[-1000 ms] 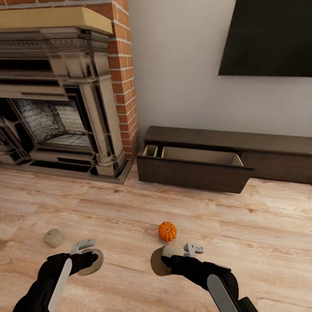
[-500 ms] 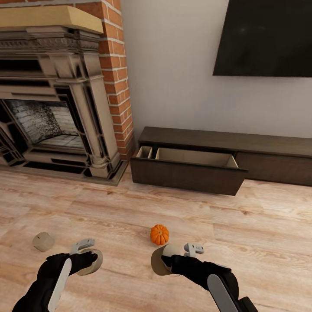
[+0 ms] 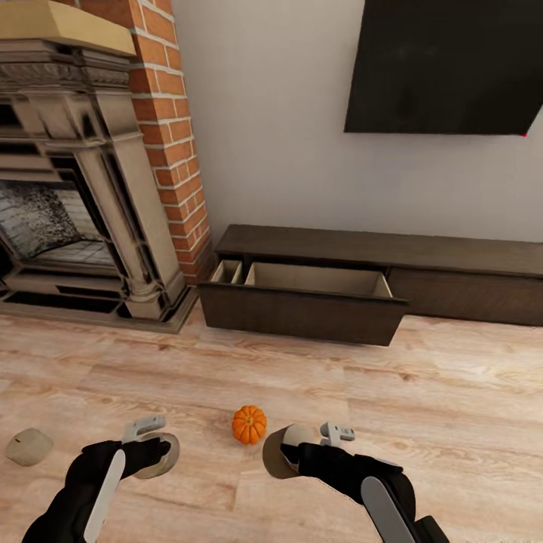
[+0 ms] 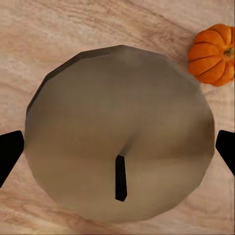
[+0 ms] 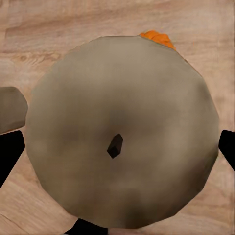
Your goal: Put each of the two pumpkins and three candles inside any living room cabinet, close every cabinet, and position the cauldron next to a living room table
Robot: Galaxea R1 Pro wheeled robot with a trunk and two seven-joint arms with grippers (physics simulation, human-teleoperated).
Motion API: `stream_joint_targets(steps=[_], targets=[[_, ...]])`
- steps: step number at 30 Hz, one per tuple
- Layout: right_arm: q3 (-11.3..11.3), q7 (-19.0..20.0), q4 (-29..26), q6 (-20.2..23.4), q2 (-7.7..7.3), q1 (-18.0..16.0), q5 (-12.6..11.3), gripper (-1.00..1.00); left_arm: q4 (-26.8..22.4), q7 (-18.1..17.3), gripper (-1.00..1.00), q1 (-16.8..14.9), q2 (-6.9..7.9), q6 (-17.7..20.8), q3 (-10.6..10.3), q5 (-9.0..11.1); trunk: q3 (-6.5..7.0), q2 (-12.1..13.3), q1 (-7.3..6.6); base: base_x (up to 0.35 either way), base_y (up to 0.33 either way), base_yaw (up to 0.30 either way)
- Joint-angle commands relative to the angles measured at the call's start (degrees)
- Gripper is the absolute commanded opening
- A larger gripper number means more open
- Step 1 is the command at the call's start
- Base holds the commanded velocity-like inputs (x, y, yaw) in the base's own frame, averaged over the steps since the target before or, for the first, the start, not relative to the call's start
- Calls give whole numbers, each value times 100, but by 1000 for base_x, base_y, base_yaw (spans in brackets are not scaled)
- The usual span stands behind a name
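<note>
1. head view: whole frame has slid, so the camera or base is turning right; the long, low, dark brown wooden tv console (image 3: 377,260) now sits nearer centre than a second ago, and the brick fireplace (image 3: 83,188) is partly cut off at the left edge.
2. console's wide drawer with pale beige lining (image 3: 309,280) stands pulled open, nothing visible inside it.
3. left gripper (image 3: 151,441), lower left of frame, is pinching a stubby cream-beige cylinder candle (image 3: 162,456); left wrist view has the candle's wick end (image 4: 120,161) between the two dark fingertips (image 4: 10,152), which press its sides.
4. right gripper (image 3: 313,445), lower centre, is clamped on a second cream candle (image 3: 283,451); right wrist view shows it (image 5: 122,132) held the same way.
5. small bright orange ribbed pumpkin (image 3: 249,424) sits on the pale wood plank floor (image 3: 422,392) between the two grippers, close to the right one; its shift in frame matches the camera swing, not a move of its own.
6. third cream candle (image 3: 29,446) lies on the floor at far lower left.
7. judgement: swing lines the robot up with the open drawer; the two held candles look set to go in next. pumpkin and loose candle remain to be fetched.
</note>
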Motion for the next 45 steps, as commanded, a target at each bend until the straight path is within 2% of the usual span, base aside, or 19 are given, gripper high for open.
stream_joint_targets(steps=[1, 12, 31, 45], targets=[[0, -4, -1, -4, 0, -1, -18, -100, 0, 1, -100, 0, 0, -1, -2, -1, 0, 0, 0, 98, -324, -263], [7, -9, -1, -4, 7, -2, -25, -100, 2, 0, -100, 0, 0, -2, -9, -6, 0, 0, 0, 142, -271, -255], [9, -26, -1, -4, 7, -2, -14, -100, 1, 8, -100, 0, -2, -2, -11, -10, 0, 0, 0, 176, -253, -32], [10, -26, -1, -4, 7, -2, -5, -100, 4, -6, -100, 0, -4, 9, 6, -3, 61, 0, 0, 108, -31, -12]])
